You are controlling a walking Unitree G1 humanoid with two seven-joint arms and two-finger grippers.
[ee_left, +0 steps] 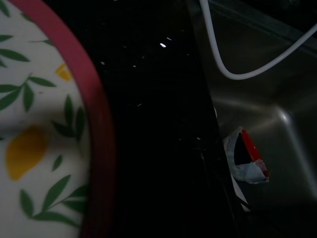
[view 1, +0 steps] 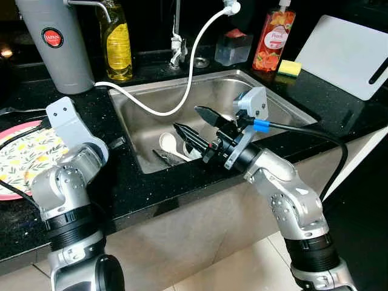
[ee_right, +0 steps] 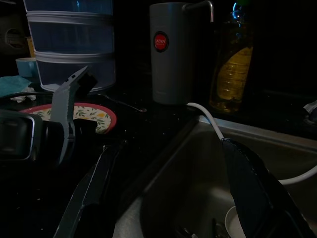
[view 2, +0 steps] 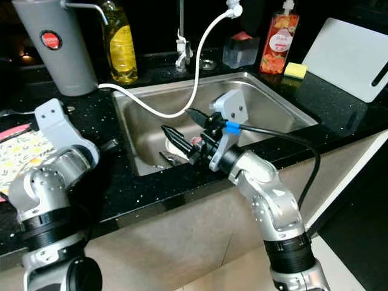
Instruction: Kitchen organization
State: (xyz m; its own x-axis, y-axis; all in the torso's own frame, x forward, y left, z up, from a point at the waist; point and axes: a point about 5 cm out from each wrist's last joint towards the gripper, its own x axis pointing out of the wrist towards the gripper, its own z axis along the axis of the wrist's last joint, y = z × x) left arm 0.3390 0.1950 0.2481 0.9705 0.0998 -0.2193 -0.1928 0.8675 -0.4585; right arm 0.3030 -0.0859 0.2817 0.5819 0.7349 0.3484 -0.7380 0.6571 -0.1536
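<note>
My right gripper (view 1: 193,121) hangs open over the steel sink (view 1: 285,100), its two black fingers spread wide with nothing between them. Below it in the basin lie a white ladle (view 1: 167,142) and some dark metal utensils (view 1: 167,159). The right wrist view looks past the same gripper (ee_right: 173,198) toward the grey dispenser and the yellow bottle. My left gripper (view 1: 114,144) rests low over the black counter (view 1: 139,188) between the sink's left rim and a red-rimmed lemon-pattern plate (view 1: 24,157). That plate (ee_left: 39,124) is close in the left wrist view.
A white hose (view 1: 182,85) loops from the tap into the sink. Behind stand a grey dispenser (view 1: 54,42), a yellow bottle (view 1: 118,42), a clear tub (view 1: 233,47) and a peach soap bottle (view 1: 274,39). A yellow sponge (view 1: 290,68) and a white cutting board (view 1: 348,54) lie at the right.
</note>
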